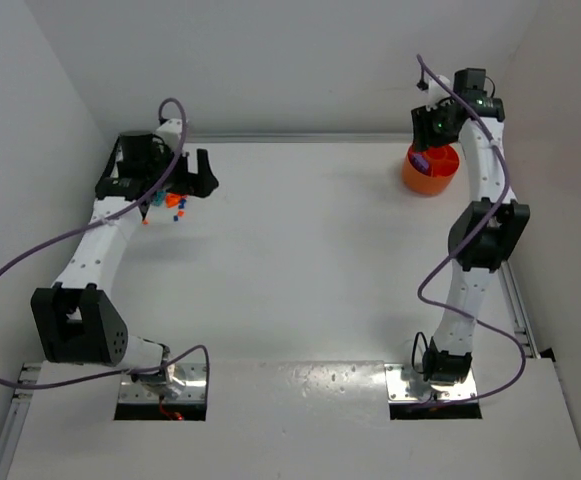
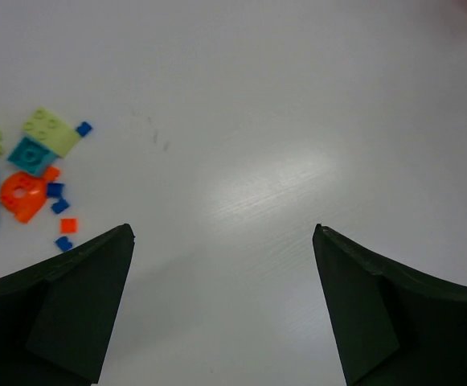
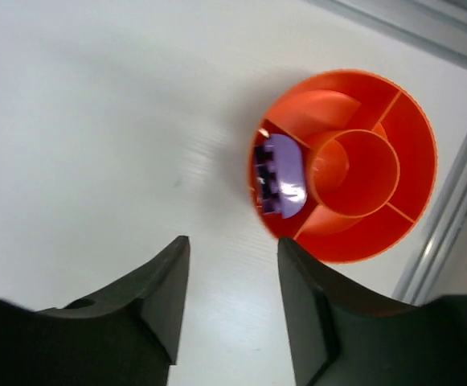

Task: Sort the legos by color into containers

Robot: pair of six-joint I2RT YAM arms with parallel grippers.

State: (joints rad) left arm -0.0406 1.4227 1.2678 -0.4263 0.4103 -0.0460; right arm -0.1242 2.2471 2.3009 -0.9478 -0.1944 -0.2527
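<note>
1. Hovering high over the table (image 2: 265, 112), the left gripper (image 2: 223, 233) has its fingers spread wide and empty, apparently readied to take a brick.
2. The loose legos (image 2: 32, 165) lie just to its left, orange, blue, teal and yellow-green mixed together, not yet sorted.
3. Farther off, the right gripper (image 3: 233, 241) hangs just short of the bowl, fingers parted with nothing between them, a stance that fits a release.
4. Beyond it, the orange bowl (image 3: 414, 121) holds a purple brick (image 3: 280, 175) in one outer compartment, against the inner wall.
</note>
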